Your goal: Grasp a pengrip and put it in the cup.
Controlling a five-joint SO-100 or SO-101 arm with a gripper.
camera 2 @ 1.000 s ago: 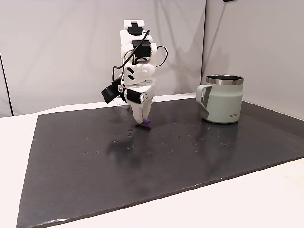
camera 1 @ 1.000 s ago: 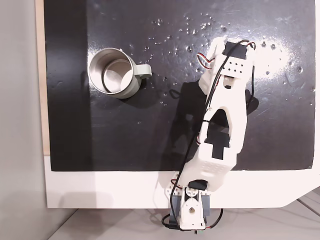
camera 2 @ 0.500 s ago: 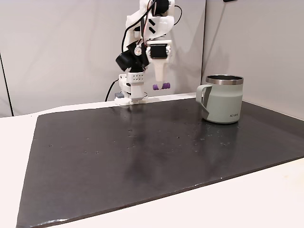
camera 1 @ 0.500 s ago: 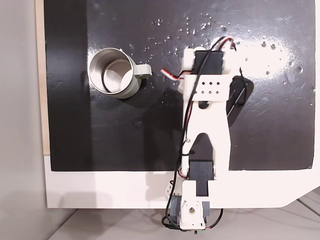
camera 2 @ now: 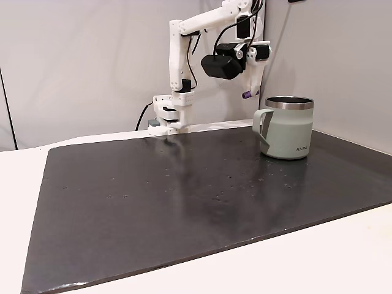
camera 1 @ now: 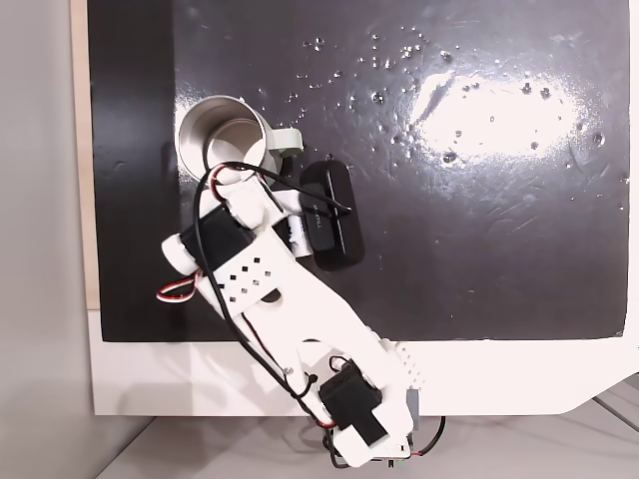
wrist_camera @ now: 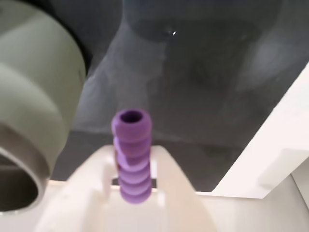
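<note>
Nearest, in the wrist view, the white hand [wrist_camera: 133,188] is clamped on the pengrip [wrist_camera: 132,154], a small purple ribbed tube. The tube stands up between the two fingers, its open round end pointing toward the camera. To the left of it is the cup [wrist_camera: 34,106], pale grey-green outside, with its dark opening at the lower left edge. Below lies a dark mat [wrist_camera: 203,72], and a strip of white worktop [wrist_camera: 270,150] runs along the right.

In the side-on fixed view, the mat [camera 2: 184,190] covers most of the white worktop [camera 2: 318,263] in the foreground. Farther back on the right, the cup [camera 2: 285,128] stands upright on the mat, its handle turned to the left and its steel rim showing. The hand [camera 2: 247,92] hangs in the air, above and just left of the cup, apart from it, with the pengrip [camera 2: 246,95] showing as a purple spot at its tip. The white arm [camera 2: 184,67] rises from its base at the back edge of the mat.

In the fixed view from above, the arm [camera 1: 280,309] reaches from the bottom edge up toward the cup [camera 1: 225,145] at upper left. The tip of the hand [camera 1: 235,180] overlaps the cup's near rim.
</note>
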